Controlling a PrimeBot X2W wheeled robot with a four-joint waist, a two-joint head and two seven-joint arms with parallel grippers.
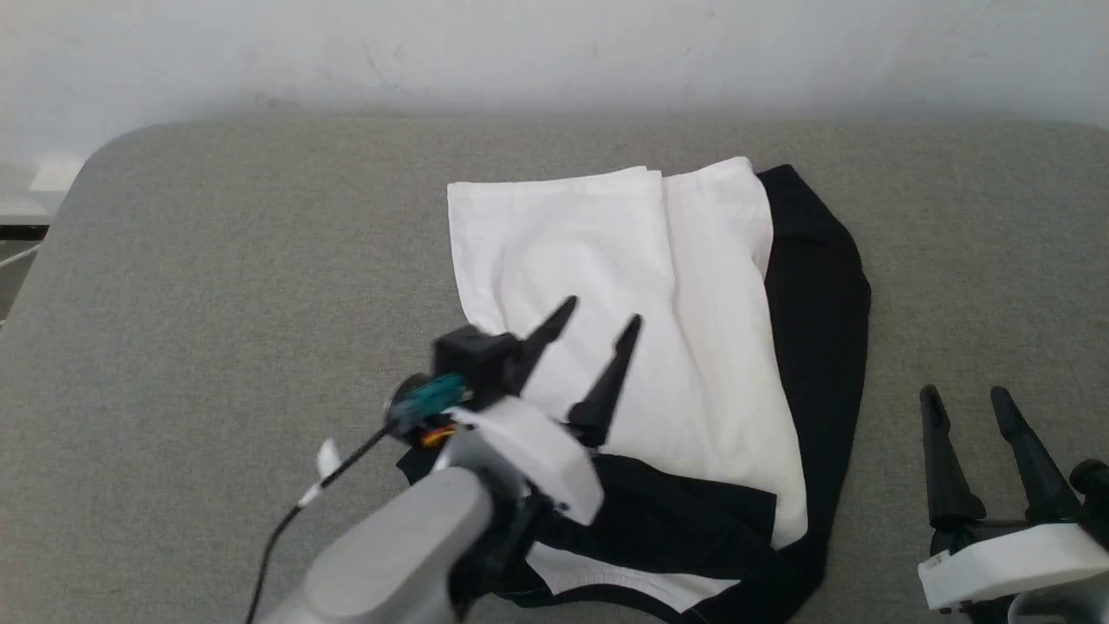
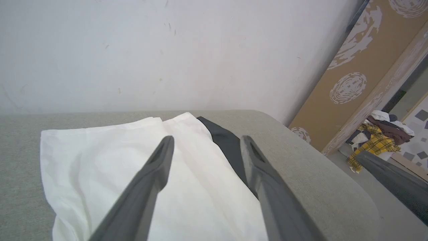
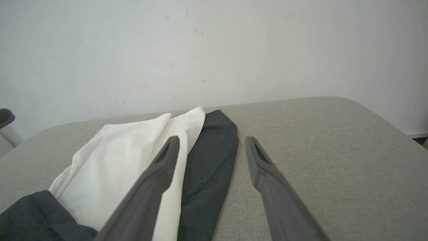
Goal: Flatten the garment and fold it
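One garment (image 1: 606,243), one table (image 1: 217,260) — two: left gripper (image 1: 601,311), right gripper (image 1: 964,392).

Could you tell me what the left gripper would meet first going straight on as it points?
That can't be told: the open left gripper points along above the garment, but just how high is unclear, so it might meet the garment or skim past to whatever lies beyond.

Soft, even light lit the scene brightly, without glare. The garment (image 1: 606,260) cast only a faint shadow on the counter (image 1: 217,303). Just in front of the garment in the head view, the left end effector (image 1: 601,313) and its arm were smeared with blur. Both wrist views bowed at their edges.
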